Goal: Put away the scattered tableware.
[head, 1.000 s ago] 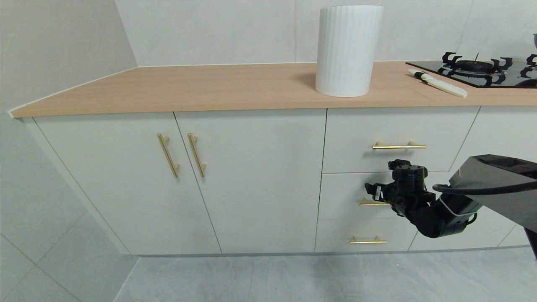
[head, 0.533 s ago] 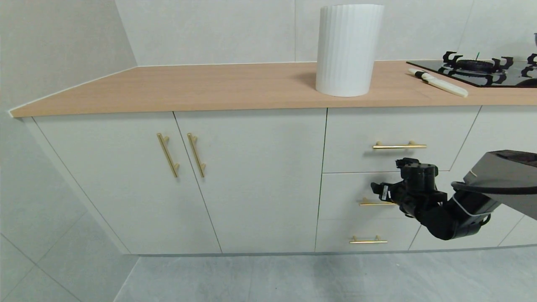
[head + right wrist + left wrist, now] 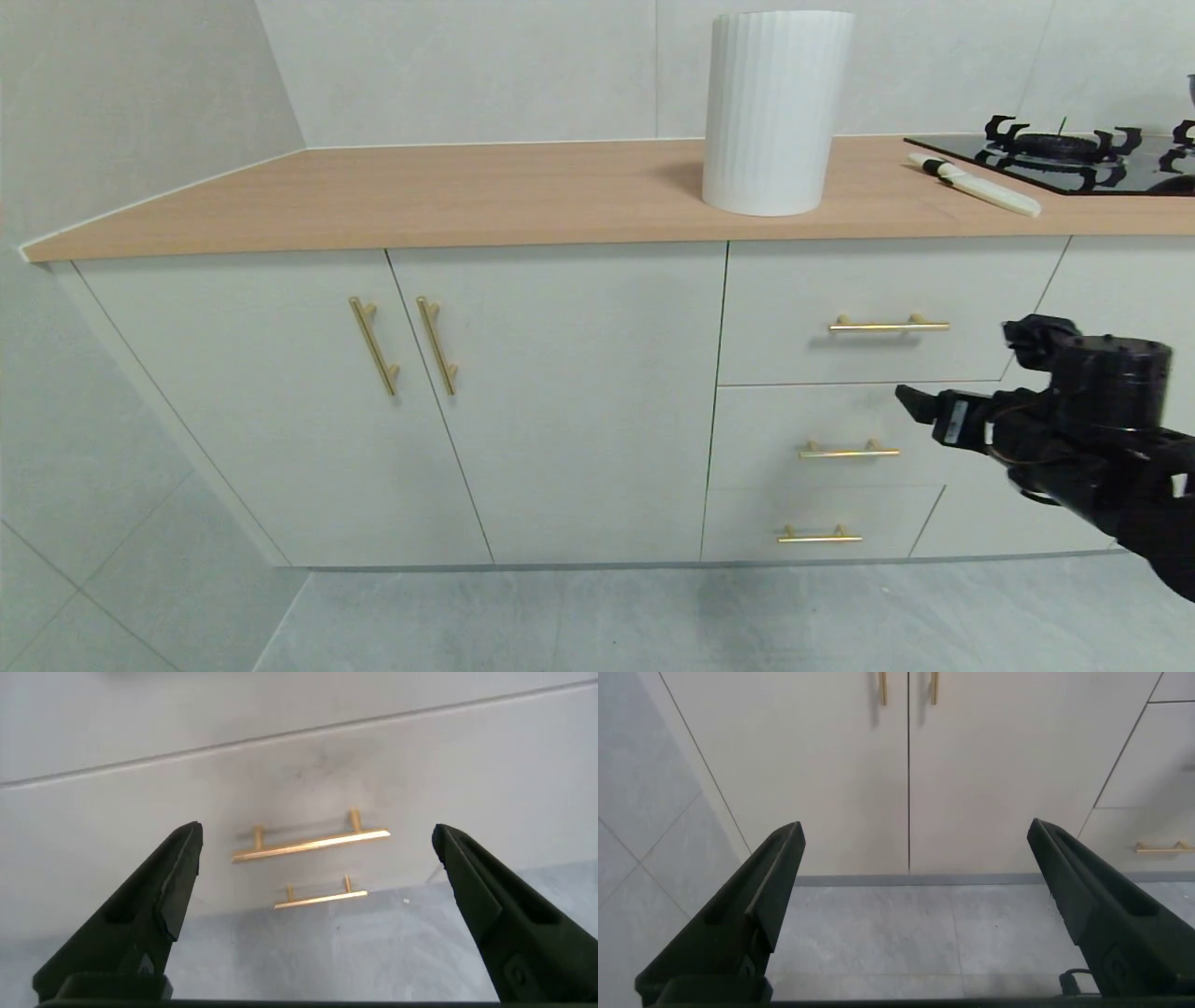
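Note:
A white-handled knife (image 3: pixel 976 184) lies on the wooden counter (image 3: pixel 467 191) beside the hob. A tall white ribbed container (image 3: pixel 773 112) stands on the counter to its left. My right gripper (image 3: pixel 971 373) hangs open and empty in front of the drawer stack, right of the middle drawer's gold handle (image 3: pixel 848 453) and apart from it. From the right wrist, my right gripper (image 3: pixel 316 835) frames the middle handle (image 3: pixel 311 844) and the bottom handle (image 3: pixel 320 896) at a distance. My left gripper (image 3: pixel 915 831) is open and empty, low before the cabinet doors (image 3: pixel 906 765).
All three drawers look shut; the top handle (image 3: pixel 889 326) and bottom handle (image 3: pixel 819 536) are gold bars. Two cabinet doors with upright gold handles (image 3: pixel 406 345) sit to the left. A black gas hob (image 3: pixel 1074 159) is at the counter's right. Grey tiled floor (image 3: pixel 653 616) lies below.
My right gripper has pulled back from the middle drawer handle, moving right and up. The drawers stay shut.

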{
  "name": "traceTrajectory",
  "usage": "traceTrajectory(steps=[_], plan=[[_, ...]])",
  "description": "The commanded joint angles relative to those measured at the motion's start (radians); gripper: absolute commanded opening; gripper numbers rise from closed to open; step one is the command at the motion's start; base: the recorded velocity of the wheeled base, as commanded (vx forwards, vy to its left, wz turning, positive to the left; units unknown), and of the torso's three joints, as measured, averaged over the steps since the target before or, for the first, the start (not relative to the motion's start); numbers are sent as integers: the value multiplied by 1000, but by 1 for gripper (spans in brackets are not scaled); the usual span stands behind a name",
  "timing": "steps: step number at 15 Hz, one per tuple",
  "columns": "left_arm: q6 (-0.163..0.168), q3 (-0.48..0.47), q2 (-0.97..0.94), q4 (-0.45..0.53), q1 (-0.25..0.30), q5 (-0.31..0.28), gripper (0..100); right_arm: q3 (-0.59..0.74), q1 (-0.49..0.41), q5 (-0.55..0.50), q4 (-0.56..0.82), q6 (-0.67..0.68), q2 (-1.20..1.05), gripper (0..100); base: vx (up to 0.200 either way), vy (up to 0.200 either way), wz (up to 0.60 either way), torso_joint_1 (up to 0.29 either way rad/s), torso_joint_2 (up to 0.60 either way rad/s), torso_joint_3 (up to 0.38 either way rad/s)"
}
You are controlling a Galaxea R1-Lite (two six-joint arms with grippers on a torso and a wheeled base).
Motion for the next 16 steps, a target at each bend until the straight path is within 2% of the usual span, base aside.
traceTrajectory(steps=[1, 2, 4, 7, 9, 10, 16], plan=[[0, 0, 2, 0, 1, 1, 100, 213, 1, -8, 4, -53, -418, 100, 0, 0, 0, 0, 0, 0], [0, 0, 2, 0, 1, 1, 100, 253, 0, -9, 24, -76, -521, 100, 0, 0, 0, 0, 0, 0], [0, 0, 2, 0, 1, 1, 100, 298, -2, -23, 179, -136, -756, 100, 0, 0, 0, 0, 0, 0], [0, 0, 2, 0, -1, 1, 100, 263, -2, -26, 488, -177, -1057, 100, 0, 0, 0, 0, 0, 0], [0, 0, 2, 0, 1, 1, 100, 217, -8, -36, 760, -212, -1271, 100, 0, 0, 0, 0, 0, 0], [0, 0, 2, 0, 1, 1, 100, 215, -31, -57, 835, -228, -1334, 100, 0, 0, 0, 0, 0, 0], [0, 0, 2, 0, -1, 1, 100, 269, -203, -59, 967, -284, -1623, 100, 0, 0, 0, 0, 0, 0]])
